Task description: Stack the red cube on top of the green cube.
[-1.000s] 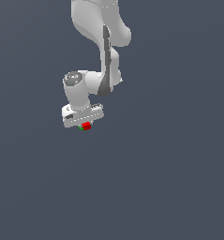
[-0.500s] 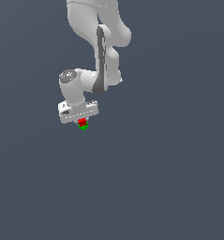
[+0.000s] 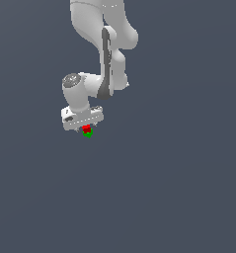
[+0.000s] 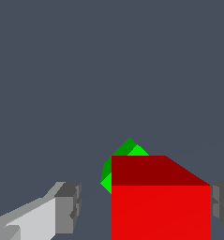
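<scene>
- Exterior view: the white jointed robot arm [image 3: 105,54] reaches down from the top of the frame over a plain dark grey-blue bench [image 3: 178,188], its wrist bent toward the exterior view's left.
- Exterior view: the white pincer [image 3: 86,129] points down, and the tiny bright red plain cube [image 3: 86,128] shows just under its body.
- Exterior view: the tiny bright green plain cube [image 3: 88,133] peeks out directly under the red cube and slightly toward the exterior view's right; the two appear to touch, though they are too small here to be sure.
- Wrist view: the red cube [image 4: 160,201] fills the space between the pincer's grey fingertips [image 4: 69,206]; a clear gap shows beside one fingertip, while the other sits close against the cube's opposite side.
- Wrist view: whether the pincer [image 4: 146,206] is truly clamping the red cube or has let go, I cannot tell.
- Wrist view: the green cube [image 4: 120,161] lies beyond the red cube, mostly hidden by it, turned cornerwise relative to it.
</scene>
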Available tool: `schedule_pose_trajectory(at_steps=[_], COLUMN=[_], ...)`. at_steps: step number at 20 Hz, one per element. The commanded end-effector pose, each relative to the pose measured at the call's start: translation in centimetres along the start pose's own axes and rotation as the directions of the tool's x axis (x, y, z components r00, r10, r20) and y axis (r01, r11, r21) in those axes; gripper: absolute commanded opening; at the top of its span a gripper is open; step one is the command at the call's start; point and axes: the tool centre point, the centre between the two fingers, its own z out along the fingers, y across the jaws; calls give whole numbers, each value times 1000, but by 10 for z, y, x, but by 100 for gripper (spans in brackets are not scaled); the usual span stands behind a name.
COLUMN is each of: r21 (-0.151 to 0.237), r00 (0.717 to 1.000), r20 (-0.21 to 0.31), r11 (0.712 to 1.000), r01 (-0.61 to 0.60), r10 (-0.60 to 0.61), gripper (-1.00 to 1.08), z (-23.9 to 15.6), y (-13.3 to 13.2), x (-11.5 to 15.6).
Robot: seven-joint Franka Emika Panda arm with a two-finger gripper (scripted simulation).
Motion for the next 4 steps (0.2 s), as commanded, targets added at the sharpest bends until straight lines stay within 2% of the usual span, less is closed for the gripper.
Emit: schedule_pose_trajectory(at_steps=[1,4], r21=[0,0], r00=[1000,1000], r20=[0,0], r11=[1000,1000], r01=[0,0], r10=[0,0], gripper=[100,100], z=[0,0], y=[0,0], x=[0,0])
